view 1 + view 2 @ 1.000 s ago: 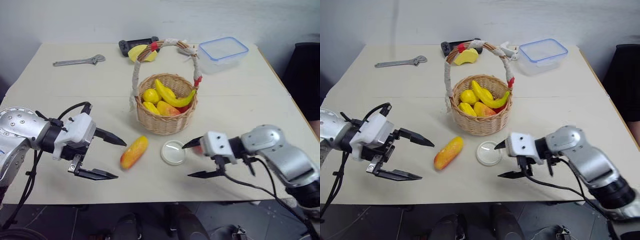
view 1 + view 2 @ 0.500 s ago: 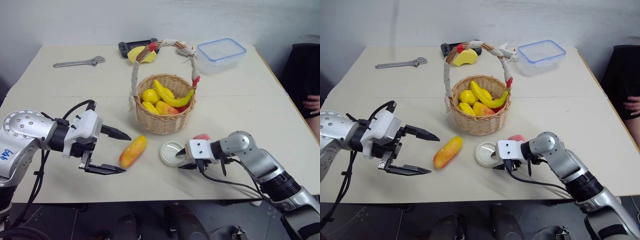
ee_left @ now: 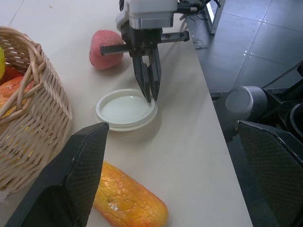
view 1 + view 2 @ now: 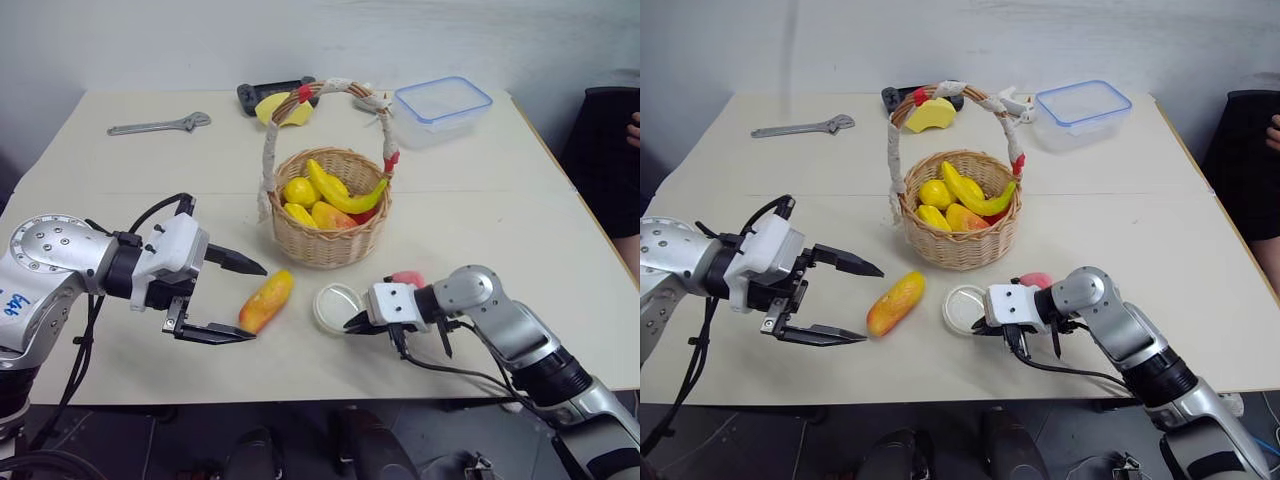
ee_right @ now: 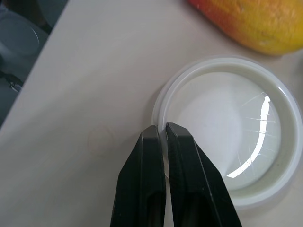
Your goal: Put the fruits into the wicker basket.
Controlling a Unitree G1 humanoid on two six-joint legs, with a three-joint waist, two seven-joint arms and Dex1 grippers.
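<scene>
The orange-yellow mango point(image 4: 267, 301) lies on the table in front of the wicker basket point(image 4: 330, 238), which holds a banana and other toy fruits. My left gripper point(image 4: 258, 303) is open, its fingertips on either side of the mango's near end without touching it. The small pinkish-red peach point(image 4: 406, 278) sits on the table right behind my right wrist. My right gripper point(image 4: 348, 325) is shut, its tips on the rim of the flat white lid point(image 4: 335, 303). In the right wrist view the fingertips point(image 5: 152, 137) meet over that rim; I cannot tell whether they pinch it.
A wrench point(image 4: 160, 122) lies at the far left. A black controller point(image 4: 275, 92) and a yellow piece point(image 4: 282, 108) sit behind the basket, and a clear blue-rimmed box point(image 4: 443, 104) stands at the far right. The table's front edge runs just below both grippers.
My right gripper has shut and moved left onto the lid's rim, uncovering the peach behind it. The lid has slid slightly left. The left gripper stays open beside the mango.
</scene>
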